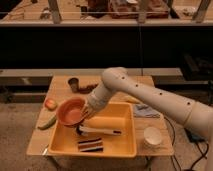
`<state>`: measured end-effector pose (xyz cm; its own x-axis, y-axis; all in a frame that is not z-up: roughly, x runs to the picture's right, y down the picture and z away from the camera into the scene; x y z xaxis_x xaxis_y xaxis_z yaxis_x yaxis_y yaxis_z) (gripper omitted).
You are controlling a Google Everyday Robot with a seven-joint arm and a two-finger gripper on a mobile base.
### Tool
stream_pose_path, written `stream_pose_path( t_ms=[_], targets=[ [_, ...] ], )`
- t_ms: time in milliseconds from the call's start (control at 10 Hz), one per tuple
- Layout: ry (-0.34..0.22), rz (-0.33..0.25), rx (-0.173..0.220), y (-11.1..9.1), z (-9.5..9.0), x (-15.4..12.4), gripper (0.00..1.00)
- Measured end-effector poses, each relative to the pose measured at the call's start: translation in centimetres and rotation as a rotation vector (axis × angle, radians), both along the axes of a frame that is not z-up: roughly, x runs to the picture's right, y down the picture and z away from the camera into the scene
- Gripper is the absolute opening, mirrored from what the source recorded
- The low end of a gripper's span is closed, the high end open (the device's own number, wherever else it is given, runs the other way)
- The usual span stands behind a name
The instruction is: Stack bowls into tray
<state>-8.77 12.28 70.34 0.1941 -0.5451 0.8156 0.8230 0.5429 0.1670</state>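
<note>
An orange-red bowl point(70, 111) is held tilted over the left rim of the big yellow-orange tray point(126, 131). My gripper point(86, 112) is at the bowl's right edge, shut on it, with the white arm reaching in from the right. The bowl hangs partly above the tray's left end. Inside the tray lie a utensil with a white handle point(100, 131) and a dark striped item point(90, 145).
On the wooden table: a small dark cup point(73, 83) at the back, a peach-coloured fruit point(50, 104) and a green vegetable point(47, 122) at the left, a white cup point(152, 135) and a bluish cloth point(146, 110) at the right.
</note>
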Motion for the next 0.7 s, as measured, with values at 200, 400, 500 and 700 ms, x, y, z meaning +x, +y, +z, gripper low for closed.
stream_pose_path(
  t_ms=[200,400,500,700],
  targets=[
    [0.046,-0.008,-0.029,2.7,1.7,1.1,0.04],
    [0.082,-0.004,-0.048,4.9,2.6,2.1,0.04],
    [0.094,0.001,-0.051,5.9,3.2,2.6,0.05],
    [0.122,0.020,-0.031,7.4,4.2,3.7,0.22]
  ],
)
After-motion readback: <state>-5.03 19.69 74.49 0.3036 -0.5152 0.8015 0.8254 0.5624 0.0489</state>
